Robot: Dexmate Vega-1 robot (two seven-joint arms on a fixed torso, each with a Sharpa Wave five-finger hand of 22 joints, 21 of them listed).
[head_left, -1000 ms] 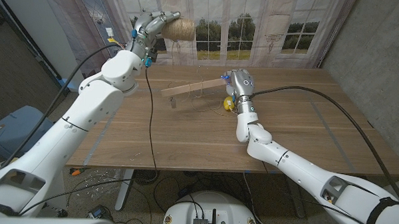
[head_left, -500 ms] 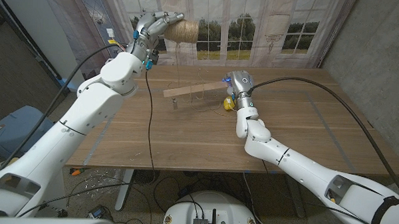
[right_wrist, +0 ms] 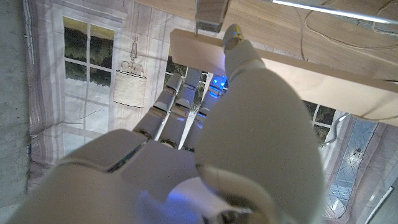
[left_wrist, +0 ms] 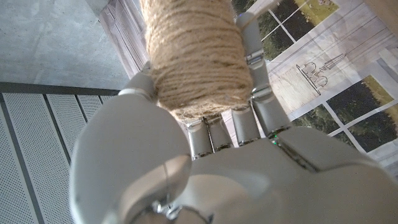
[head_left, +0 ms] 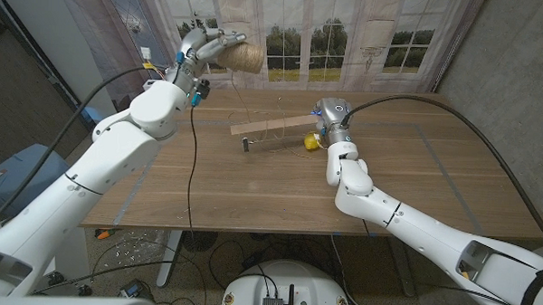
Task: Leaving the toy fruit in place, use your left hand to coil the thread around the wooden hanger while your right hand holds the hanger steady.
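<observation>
Wooden hanger (head_left: pixel 270 128): pale flat bar, roughly level, one end at the right hand (head_left: pixel 331 115), other end pointing toward the robot's left, a small metal piece (head_left: pixel 245 145) hanging under that end. It sits just above the table (head_left: pixel 434 176); contact with it can't be told. Right hand fingers wrapped on the hanger's end; right wrist view shows them (right_wrist: pixel 180 99) curled over the bar (right_wrist: pixel 298 78). Thread (head_left: pixel 241 106): thin tan line running from the spool (head_left: pixel 241 57) down to the hanger, loose loops around the bar. Spool is fat, wound with coarse jute-coloured twine, gripped by the left hand (head_left: pixel 203 49), raised well above the table's far left; left wrist view has fingers (left_wrist: pixel 258 81) clamped on both sides of the spool (left_wrist: pixel 196 59). Toy fruit (head_left: pixel 310 141): small, yellow, on the table just beside the right hand.

Table is brown wood. Behind it a printed backdrop of windows (head_left: pixel 330 37); grey wall at right.

Versus half a second ago: the left hand and spool have dropped lower and tilted, the hanger has levelled and shifted slightly toward the robot, and the right hand still grips its end. Fruit unmoved.
</observation>
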